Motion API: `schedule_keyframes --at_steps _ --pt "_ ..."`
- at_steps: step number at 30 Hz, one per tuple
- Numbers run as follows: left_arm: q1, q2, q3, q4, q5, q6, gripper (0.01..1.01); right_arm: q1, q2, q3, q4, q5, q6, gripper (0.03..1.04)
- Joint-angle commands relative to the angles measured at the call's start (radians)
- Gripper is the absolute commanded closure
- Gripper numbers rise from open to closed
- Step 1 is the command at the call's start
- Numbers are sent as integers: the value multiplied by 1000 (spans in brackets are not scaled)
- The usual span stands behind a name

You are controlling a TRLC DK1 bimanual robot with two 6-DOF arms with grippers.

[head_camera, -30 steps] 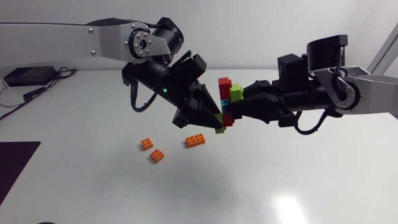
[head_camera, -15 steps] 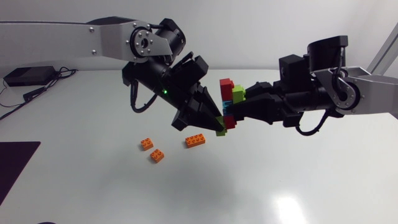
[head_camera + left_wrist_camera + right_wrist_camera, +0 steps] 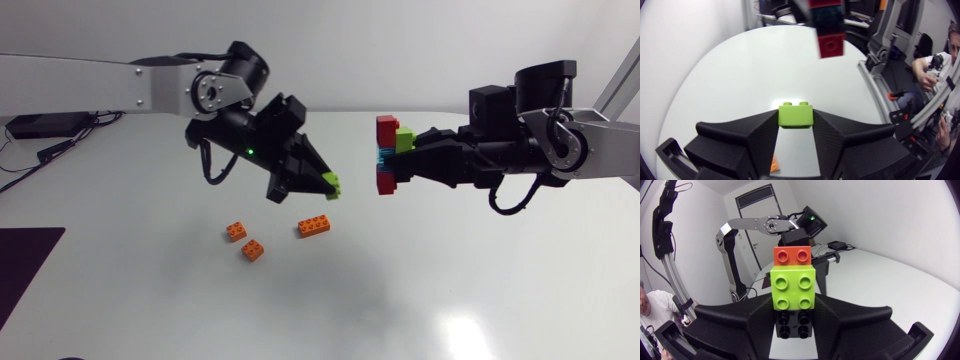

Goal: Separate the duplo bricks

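Counted on the table (image 3: 450, 290): three orange bricks (image 3: 253, 250), lying loose and near one another, none touching, all below the left gripper.

Held in the air, well above the table: one single lime-green brick (image 3: 332, 183) and one stack (image 3: 386, 128) of joined bricks, with an open gap between the two.

Left gripper (image 3: 322, 189): fingers clamped on the lime-green brick from two sides, studs pointing away from the wrist camera.

Right gripper (image 3: 400, 166): fingers closed against both sides of the stack, around its middle.

Stack make-up, head view: red on top, lime on the side towards the gripper, a blue sliver, red at the bottom. Probably five bricks; the joints are too small to count for sure.

Hidden or cut off: stack's upper part runs out of the left wrist view; only one corner of an orange brick shows under the left gripper there. In the right wrist view the stack's lower brick between the fingers is black.
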Motion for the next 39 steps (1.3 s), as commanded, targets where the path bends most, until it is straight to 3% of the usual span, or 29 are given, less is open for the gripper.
schedule_keyframes --at_steps 1,3,8,13,25,36,39 --pt "88 9 -100 143 -38 -118 669 -13 -5 -16 14 -18 14 908" --pt "133 34 -152 301 -64 -196 669 -14 -5 -19 14 -18 10 908" --pt "222 133 -175 518 -137 -317 669 -14 -7 -24 14 -18 7 908" --pt "276 230 -152 635 -196 -417 669 -16 -13 -30 14 -17 6 908" --pt "303 322 -185 729 -240 -440 666 -11 -4 -25 16 -15 4 908" --pt "249 353 -237 738 -239 -388 659 3 -7 -30 16 -11 3 908" --pt "253 354 -251 795 -243 -397 659 11 -8 -27 16 -11 6 908"
